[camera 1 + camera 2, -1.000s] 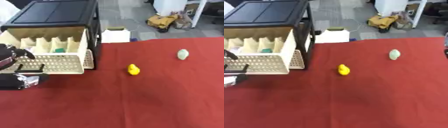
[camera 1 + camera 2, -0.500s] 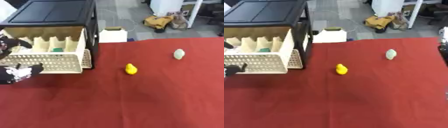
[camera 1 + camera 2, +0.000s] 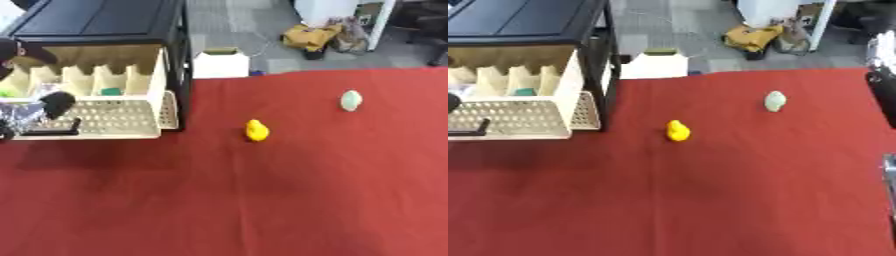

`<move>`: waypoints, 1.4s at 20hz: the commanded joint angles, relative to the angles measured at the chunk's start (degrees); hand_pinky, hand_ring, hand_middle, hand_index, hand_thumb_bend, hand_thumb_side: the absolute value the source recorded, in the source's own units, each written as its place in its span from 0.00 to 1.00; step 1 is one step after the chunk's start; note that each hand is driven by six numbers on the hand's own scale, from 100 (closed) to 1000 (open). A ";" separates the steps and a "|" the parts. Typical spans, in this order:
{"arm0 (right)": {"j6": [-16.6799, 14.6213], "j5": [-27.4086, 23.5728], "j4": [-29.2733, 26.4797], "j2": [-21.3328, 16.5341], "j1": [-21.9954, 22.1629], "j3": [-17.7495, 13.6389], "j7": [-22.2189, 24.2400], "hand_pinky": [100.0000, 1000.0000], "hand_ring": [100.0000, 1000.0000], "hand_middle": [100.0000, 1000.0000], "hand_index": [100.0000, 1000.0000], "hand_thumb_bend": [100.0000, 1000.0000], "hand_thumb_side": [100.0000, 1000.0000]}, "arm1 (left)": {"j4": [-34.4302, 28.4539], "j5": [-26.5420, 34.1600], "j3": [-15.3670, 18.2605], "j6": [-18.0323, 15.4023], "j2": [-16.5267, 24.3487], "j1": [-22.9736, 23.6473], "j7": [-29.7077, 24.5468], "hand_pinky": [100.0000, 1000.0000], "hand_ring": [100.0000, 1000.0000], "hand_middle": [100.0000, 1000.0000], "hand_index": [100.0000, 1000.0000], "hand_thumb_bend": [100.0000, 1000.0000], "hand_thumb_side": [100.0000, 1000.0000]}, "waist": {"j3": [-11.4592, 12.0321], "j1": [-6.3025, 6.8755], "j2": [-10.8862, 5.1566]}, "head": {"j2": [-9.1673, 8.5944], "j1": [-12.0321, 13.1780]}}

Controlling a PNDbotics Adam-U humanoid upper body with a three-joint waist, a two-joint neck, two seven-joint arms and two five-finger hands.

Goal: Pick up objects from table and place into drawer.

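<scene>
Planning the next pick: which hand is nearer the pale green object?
Right. The right hand shows at the table's right edge, beside the pale green object; the left hand is far left at the drawer.

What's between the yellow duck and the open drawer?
Nothing but bare red tablecloth. In the left eye view, the yellow duck sits apart from the open drawer, with no object between them.

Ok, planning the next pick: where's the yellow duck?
The yellow duck sits mid-table on the red cloth, right of the open drawer, with the pale egg further right.
</scene>
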 commanded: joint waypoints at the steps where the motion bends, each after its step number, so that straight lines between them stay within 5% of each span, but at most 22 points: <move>1: 0.23 0.63 -0.96 -2.79 -1.02 0.32 0.42 0.53 0.54 0.43 0.72 0.23 0.66 | -0.68 1.28 2.83 1.05 -1.98 -1.07 6.48 0.00 0.00 0.00 0.76 0.47 1.00 | 0.10 -0.17 -1.25 | 0.94 -0.46; 10: 2.13 2.67 -0.96 -7.69 -3.64 2.86 2.00 0.54 0.56 0.44 0.73 0.32 0.68 | -0.68 8.91 3.94 4.73 -9.46 0.02 28.70 0.00 0.00 0.00 0.73 0.48 1.00 | -0.13 -0.70 -1.76 | 1.49 -0.90; 16: 4.10 4.79 -0.96 -11.55 -5.90 4.99 3.39 0.54 0.57 0.45 0.73 0.39 0.71 | -0.68 14.06 3.71 2.03 -15.92 1.24 38.68 0.00 0.00 0.00 0.73 0.39 1.00 | -0.05 -0.98 -2.20 | 1.20 -0.91; 18: 5.04 5.65 -0.87 -12.96 -6.93 5.80 4.11 0.55 0.57 0.46 0.74 0.39 0.72 | -0.68 15.65 3.53 0.56 -18.40 1.97 40.75 0.00 0.00 0.00 0.76 0.33 1.00 | -0.16 -1.14 -2.30 | 1.03 -0.93; 22: 6.48 8.15 1.67 -16.82 -10.40 8.37 6.09 0.55 0.58 0.47 0.74 0.36 0.91 | -0.68 17.30 3.01 -3.10 -23.28 3.77 42.79 0.00 0.00 0.01 0.82 0.23 1.00 | -0.47 -1.33 -2.57 | 0.98 -0.89; 25: 6.46 9.66 5.28 -19.29 -13.53 10.69 8.66 0.56 0.59 0.48 0.74 0.37 0.94 | -0.68 18.07 2.47 -4.65 -26.14 4.76 42.01 0.00 0.04 0.13 0.86 0.14 1.00 | -0.47 -1.35 -2.73 | 0.90 -1.17; 28: 5.57 10.46 9.40 -21.00 -16.27 12.65 11.07 0.57 0.60 0.49 0.75 0.38 0.97 | -0.68 18.26 1.90 -5.95 -27.62 5.48 40.18 0.14 0.20 0.28 0.88 0.09 1.00 | -0.22 -1.18 -2.95 | 0.85 -1.32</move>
